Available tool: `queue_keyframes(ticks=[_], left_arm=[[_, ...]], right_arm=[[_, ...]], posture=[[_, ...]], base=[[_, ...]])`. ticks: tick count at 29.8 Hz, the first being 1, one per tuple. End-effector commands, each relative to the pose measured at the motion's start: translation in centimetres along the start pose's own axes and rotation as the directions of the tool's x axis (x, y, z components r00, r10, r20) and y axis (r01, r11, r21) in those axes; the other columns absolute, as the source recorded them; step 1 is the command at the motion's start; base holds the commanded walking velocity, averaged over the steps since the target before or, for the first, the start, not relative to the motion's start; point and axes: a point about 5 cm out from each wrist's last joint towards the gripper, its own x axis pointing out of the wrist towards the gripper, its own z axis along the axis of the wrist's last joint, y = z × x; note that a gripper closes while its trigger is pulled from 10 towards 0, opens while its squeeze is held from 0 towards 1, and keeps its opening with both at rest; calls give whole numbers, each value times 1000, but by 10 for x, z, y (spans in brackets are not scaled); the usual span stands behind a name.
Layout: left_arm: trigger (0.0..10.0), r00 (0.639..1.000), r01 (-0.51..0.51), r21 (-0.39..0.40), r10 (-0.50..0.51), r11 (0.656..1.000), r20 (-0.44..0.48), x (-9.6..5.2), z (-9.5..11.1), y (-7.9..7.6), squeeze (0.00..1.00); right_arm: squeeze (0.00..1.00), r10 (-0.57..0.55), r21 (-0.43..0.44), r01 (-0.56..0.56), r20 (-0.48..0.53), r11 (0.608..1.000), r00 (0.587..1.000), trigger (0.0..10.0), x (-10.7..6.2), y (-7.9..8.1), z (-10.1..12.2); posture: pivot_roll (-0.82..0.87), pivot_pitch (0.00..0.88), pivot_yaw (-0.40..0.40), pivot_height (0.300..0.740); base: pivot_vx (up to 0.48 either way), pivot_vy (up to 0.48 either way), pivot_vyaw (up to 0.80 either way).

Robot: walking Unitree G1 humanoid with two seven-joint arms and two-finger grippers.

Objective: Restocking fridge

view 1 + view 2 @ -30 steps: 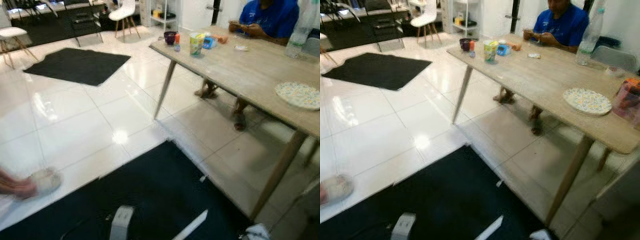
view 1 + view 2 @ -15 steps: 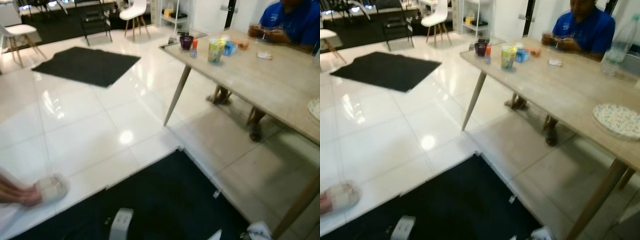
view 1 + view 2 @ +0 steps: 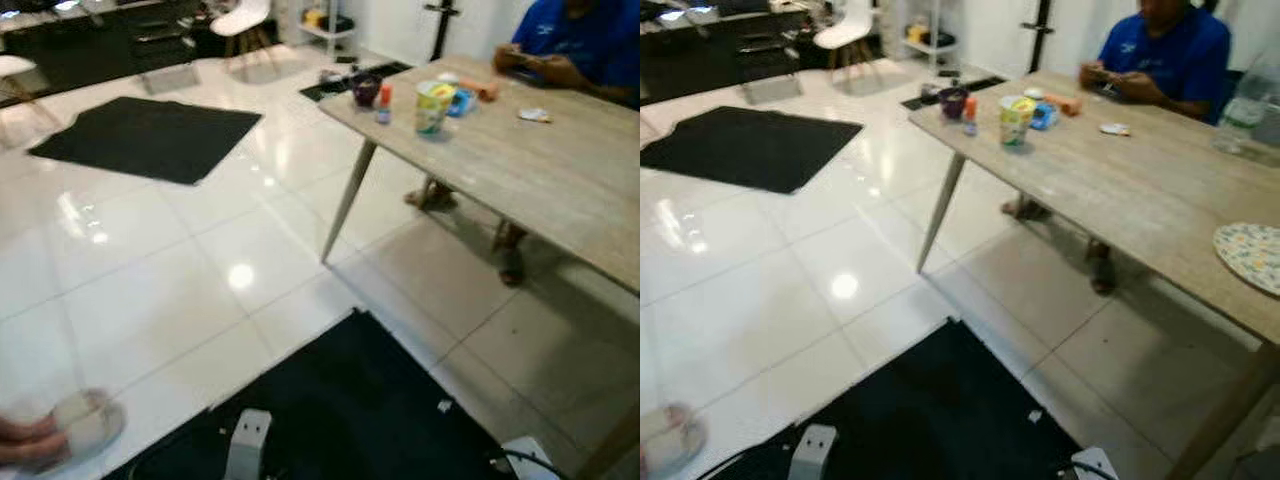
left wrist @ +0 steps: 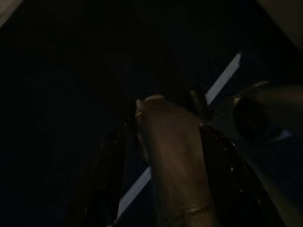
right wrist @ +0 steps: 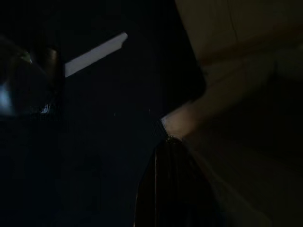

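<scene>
A glossy white tiled floor (image 3: 150,290) is seen ahead, with a black mat (image 3: 350,410) spread at the near edge and a second black mat (image 3: 145,135) lying far to the left. A long wooden table (image 3: 1110,190) on slanted legs stands to the right. At its far end a dark cup (image 3: 953,101), a small bottle with a red cap (image 3: 969,108) and a yellow-green cup (image 3: 1016,118) are grouped close together, and a patterned plate (image 3: 1250,255) lies nearer on the right. A person in a blue shirt (image 3: 1160,55) is seated at the far side of the table. A slippered foot (image 3: 70,430) is seen at the near left. No fridge can be made out. The left gripper (image 4: 163,161) and the right gripper (image 5: 173,184) hang over the near mat in deep shade; the left one's fingers are spread, but whether the right one's are spread or pressed together cannot be told.
</scene>
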Motion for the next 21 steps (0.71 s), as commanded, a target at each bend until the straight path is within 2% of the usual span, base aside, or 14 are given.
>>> queue_keyframes(ticks=[1,4,21], left_arm=[[10000,1000,3,13,-3,1000,1,0,3,0,0],[10000,1000,1,14,-1,1000,2,0,3,1,0],[10000,1000,3,16,-3,1000,3,0,3,0,0]], right_arm=[[0,-4,0,4,-16,1000,1000,10000,0,-2,-5],[0,-8,-9,7,-14,1000,1000,10000,0,-2,-4],[0,0,-30,0,-4,1000,1000,10000,0,1,-3]], posture=[[-25,0,28,740],[-21,0,27,740],[-22,0,26,740]], base=[[352,0,-800],[345,0,-800],[346,0,0]])
